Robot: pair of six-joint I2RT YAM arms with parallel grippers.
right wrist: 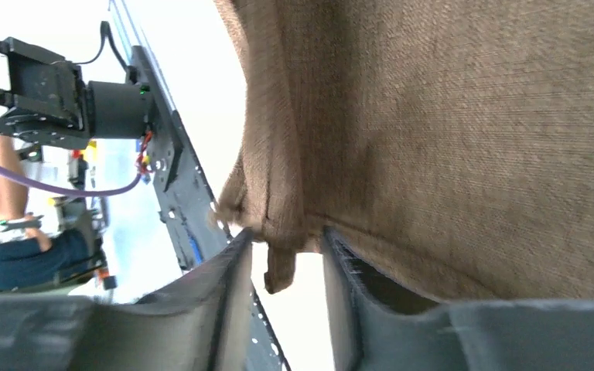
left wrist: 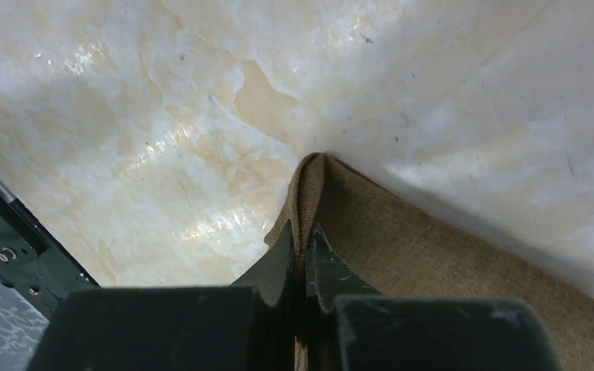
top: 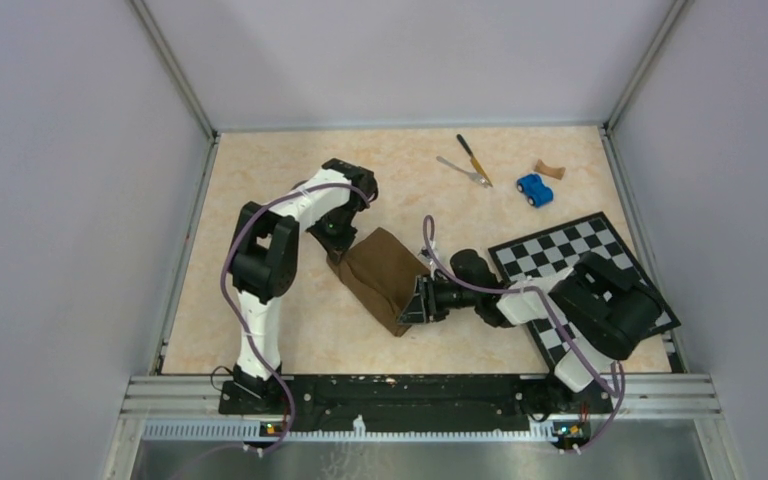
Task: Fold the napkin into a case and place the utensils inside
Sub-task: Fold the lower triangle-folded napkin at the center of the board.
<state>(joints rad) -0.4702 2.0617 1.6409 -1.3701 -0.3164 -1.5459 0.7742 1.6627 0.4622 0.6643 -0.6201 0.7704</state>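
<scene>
marble table (top: 410, 160): brown napkin (top: 385, 278) lies diagonal. left gripper (left wrist: 302, 236) pinches its left corner; right gripper (right wrist: 286, 246) at near end, jaws parted, napkin loose. knife (top: 474, 158) & fork (top: 463, 171) back-right, nearer right gripper.

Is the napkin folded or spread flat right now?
Folded: the napkin forms a doubled rectangle, with layered edges showing at the corner pinched by the left fingers.
</scene>
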